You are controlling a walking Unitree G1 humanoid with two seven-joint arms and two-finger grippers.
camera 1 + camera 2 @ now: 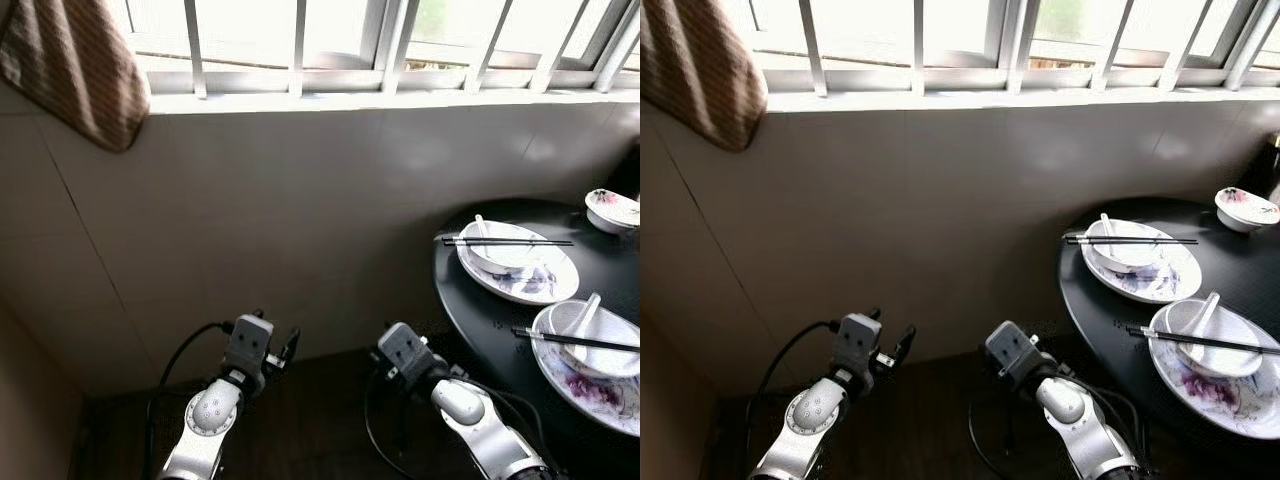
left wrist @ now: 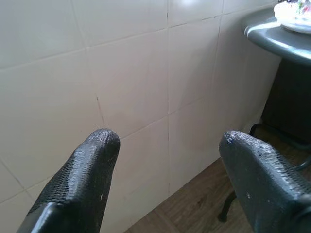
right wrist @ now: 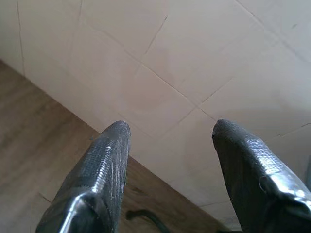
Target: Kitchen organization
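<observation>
No readable text, labels or numbers anywhere.

Two floral plates (image 1: 520,275) (image 1: 600,385) on round black table (image 1: 480,320), each bearing white bowl (image 1: 500,250) (image 1: 590,340), spoon (image 1: 481,228) (image 1: 585,312), black chopsticks (image 1: 505,241) (image 1: 575,341) across rim.

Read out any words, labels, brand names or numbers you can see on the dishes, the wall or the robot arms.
There is no readable text.
The plates and the small bowl on the black table carry a purple floral pattern, no lettering.
The tiled wall and the cloth are unmarked.
The left gripper and right gripper show no labels.
</observation>
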